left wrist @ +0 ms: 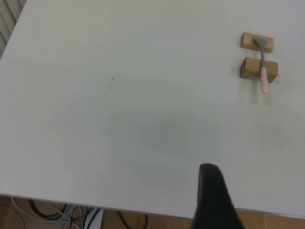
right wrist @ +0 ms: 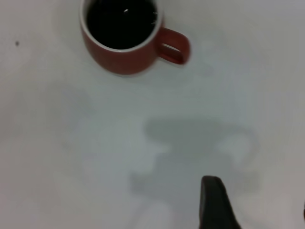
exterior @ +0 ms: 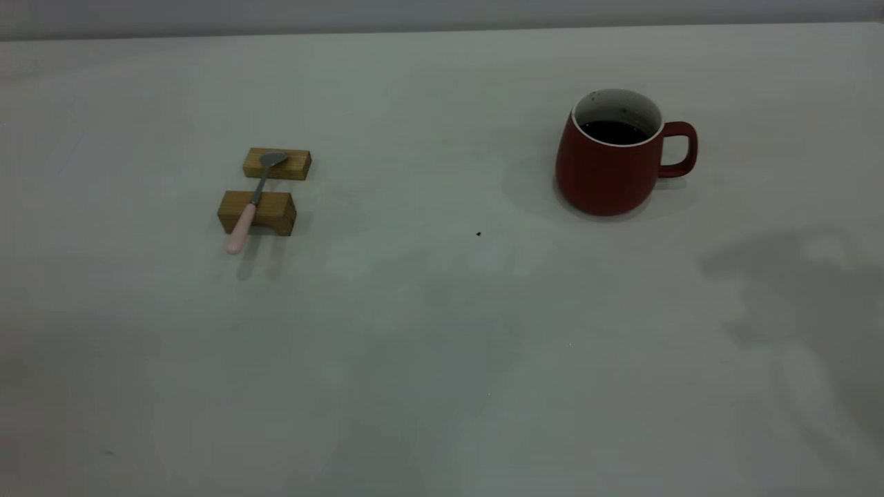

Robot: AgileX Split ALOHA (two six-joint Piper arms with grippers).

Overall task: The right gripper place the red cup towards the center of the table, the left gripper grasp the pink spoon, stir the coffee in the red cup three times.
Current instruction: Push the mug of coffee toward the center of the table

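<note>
wrist views alone show left gripper (left wrist: 213, 200), right gripper (right wrist: 215, 202), above table (exterior: 442, 331)

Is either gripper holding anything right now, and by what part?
Nothing is held. The pink-handled metal spoon rests across two wooden blocks; the dark red ceramic mug stands untouched.

We see a pale grey-white bench (exterior: 428, 359) filling nearly the whole exterior view, lit softly, with faint shadows near its right edge. A plain grey wall (exterior: 442, 14) runs behind its far edge. Below one bench edge, cables (left wrist: 62, 212) lie on a brownish floor (left wrist: 162, 223).
</note>
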